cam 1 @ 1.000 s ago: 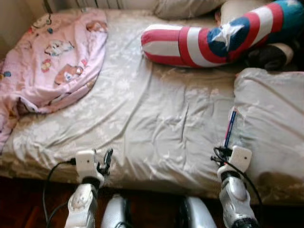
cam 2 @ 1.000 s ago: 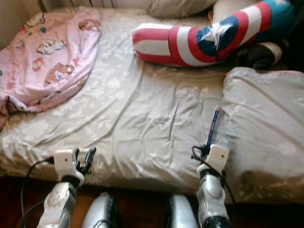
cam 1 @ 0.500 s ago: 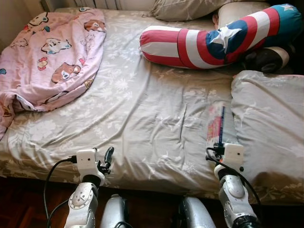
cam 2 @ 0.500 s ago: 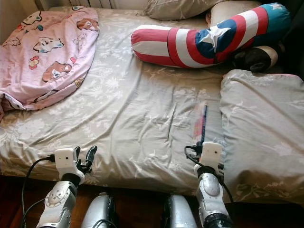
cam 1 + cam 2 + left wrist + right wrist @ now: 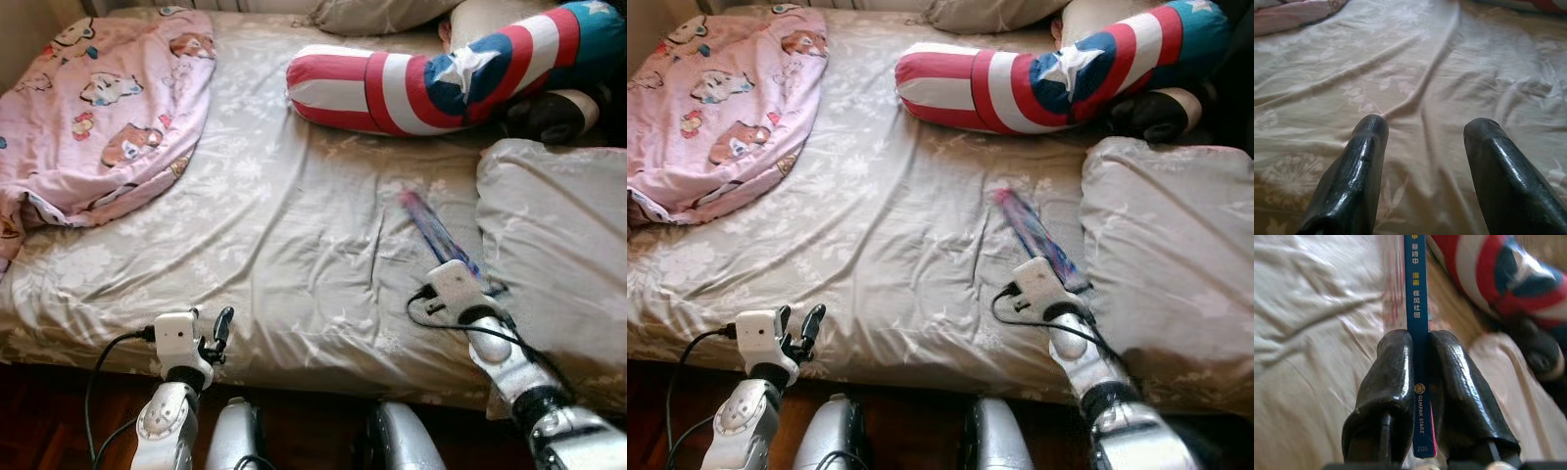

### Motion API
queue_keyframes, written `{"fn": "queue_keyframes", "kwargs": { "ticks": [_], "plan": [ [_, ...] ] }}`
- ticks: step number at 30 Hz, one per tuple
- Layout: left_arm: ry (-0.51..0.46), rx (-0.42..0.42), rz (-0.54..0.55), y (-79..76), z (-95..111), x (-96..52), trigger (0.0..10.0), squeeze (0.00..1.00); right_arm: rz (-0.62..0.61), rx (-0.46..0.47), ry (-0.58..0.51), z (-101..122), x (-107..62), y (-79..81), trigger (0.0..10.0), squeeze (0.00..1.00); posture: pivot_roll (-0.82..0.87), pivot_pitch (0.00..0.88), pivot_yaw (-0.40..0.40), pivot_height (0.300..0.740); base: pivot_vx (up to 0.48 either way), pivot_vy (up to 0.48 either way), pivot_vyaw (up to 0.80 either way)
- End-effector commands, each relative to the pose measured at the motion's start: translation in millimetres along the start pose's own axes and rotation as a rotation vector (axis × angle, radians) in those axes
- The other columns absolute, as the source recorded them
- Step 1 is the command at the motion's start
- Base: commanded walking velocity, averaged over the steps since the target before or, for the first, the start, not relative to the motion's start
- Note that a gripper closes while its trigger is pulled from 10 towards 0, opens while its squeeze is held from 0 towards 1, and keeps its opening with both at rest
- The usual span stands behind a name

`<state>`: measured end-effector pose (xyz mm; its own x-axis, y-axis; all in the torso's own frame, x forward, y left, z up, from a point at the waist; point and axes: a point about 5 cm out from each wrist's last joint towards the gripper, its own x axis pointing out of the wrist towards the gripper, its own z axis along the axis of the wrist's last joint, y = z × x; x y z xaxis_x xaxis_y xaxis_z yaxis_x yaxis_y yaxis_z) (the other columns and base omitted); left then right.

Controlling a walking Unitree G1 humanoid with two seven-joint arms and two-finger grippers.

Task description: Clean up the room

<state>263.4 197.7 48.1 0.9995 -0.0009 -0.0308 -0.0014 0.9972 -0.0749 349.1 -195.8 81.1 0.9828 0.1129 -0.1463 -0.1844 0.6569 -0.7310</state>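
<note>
A thin book with a blue spine (image 5: 1416, 308) is clamped upright, on edge, between the two black fingers of my right gripper (image 5: 1418, 340). In the eye views the book (image 5: 436, 230) slants away and to the left over the grey floral bed sheet (image 5: 284, 235), just left of a grey pillow (image 5: 558, 225), with my right gripper (image 5: 460, 266) at its near end. My left gripper (image 5: 220, 328) hovers open at the bed's front edge, with only sheet between its fingers (image 5: 1364, 161).
A crumpled pink cartoon blanket (image 5: 98, 108) lies at the bed's far left. A red, white and blue star bolster (image 5: 411, 83) lies across the far side, with a dark plush thing (image 5: 554, 113) behind the grey pillow. Dark wooden floor (image 5: 49, 421) runs below the bed edge.
My right gripper has moved forward to the left and turned, so the held book now slants to the left instead of pointing straight away. The left arm has stayed put.
</note>
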Motion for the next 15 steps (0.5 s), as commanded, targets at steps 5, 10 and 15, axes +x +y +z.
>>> {"fn": "queue_keyframes", "kwargs": {
  "ticks": [5, 10, 15],
  "plan": [
    [0.052, 0.019, 0.014, 11.0, -5.3, -27.2, 10.0, 0.00, 0.054, -0.171, -0.021, 4.6, 4.6, -3.3, 10.0, 0.00, 0.16, 0.350, 0.022, 0.643, 0.000, 0.000, 0.00],
    [0.063, 0.032, 0.027, 15.8, -3.0, -40.8, 10.0, 0.00, 0.053, -0.325, -0.062, 6.7, 4.8, -2.8, 10.0, 0.00, 0.18, 0.382, 0.036, 0.643, 0.000, 0.000, 0.00],
    [0.073, 0.039, 0.022, 16.8, 2.5, -47.7, 10.0, 0.00, 0.036, -0.504, -0.169, 17.4, 7.5, -9.5, 10.0, 0.00, 0.18, 0.406, 0.042, 0.643, 0.000, 0.000, 0.00]
  ]
}}
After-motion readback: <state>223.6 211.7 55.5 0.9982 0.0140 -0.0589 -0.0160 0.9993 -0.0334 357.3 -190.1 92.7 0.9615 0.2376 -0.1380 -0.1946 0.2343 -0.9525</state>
